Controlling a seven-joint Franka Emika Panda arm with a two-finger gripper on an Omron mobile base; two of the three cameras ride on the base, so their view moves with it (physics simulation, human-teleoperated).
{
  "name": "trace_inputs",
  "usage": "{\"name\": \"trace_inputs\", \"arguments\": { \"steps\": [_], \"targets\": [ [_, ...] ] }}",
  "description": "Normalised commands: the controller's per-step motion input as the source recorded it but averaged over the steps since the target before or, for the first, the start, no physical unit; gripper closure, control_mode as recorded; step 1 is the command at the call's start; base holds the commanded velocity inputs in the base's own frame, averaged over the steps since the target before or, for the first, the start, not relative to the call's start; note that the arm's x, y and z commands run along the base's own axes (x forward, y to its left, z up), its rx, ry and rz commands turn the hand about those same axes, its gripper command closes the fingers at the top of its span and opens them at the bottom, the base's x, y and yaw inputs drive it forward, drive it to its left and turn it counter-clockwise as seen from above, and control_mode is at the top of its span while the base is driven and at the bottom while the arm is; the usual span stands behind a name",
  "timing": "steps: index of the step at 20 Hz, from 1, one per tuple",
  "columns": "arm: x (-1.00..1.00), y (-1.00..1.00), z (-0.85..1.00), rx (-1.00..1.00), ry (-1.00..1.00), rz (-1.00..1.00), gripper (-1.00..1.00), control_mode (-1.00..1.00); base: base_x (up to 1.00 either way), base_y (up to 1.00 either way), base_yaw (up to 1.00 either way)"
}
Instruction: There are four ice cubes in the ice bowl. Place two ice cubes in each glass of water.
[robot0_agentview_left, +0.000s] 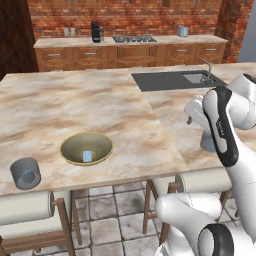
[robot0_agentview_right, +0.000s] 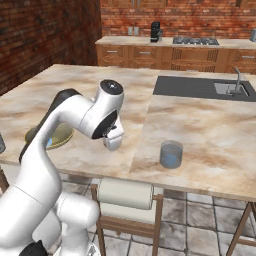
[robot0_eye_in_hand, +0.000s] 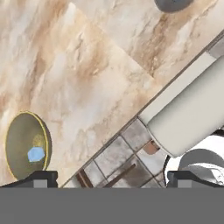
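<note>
An ice cube rests in the ice bowl (robot0_agentview_left: 75, 145); end effector (robot0_eye_in_hand: 111, 177) hangs released, holding nothing.

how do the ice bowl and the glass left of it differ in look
The ice bowl is wide, shallow and olive-yellow with a thin golden rim; the glass is narrow, straight-sided and grey-blue. The ice bowl is opaque, the glass translucent. One pale blue ice cube shows in the ice bowl; what the glass holds is hard to make out. Both are round, upright and open-topped, near the front edge of the marble counter.
</note>
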Motion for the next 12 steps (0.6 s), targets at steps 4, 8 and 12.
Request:
{"name": "trace_inputs", "arguments": {
  "steps": [4, 8, 12],
  "targets": [
    [-0.13, 0.88, 0.11, -0.10, 0.00, 0.42, -1.00, -1.00, 0.00, 0.00, 0.00],
    [-0.15, 0.83, 0.11, -0.05, -0.07, 0.38, -1.00, -1.00, 0.00, 0.00, 0.00],
    [-0.19, 0.99, 0.31, -0.12, 0.00, 0.34, -1.00, -1.00, 0.00, 0.00, 0.00]
  ]
}}
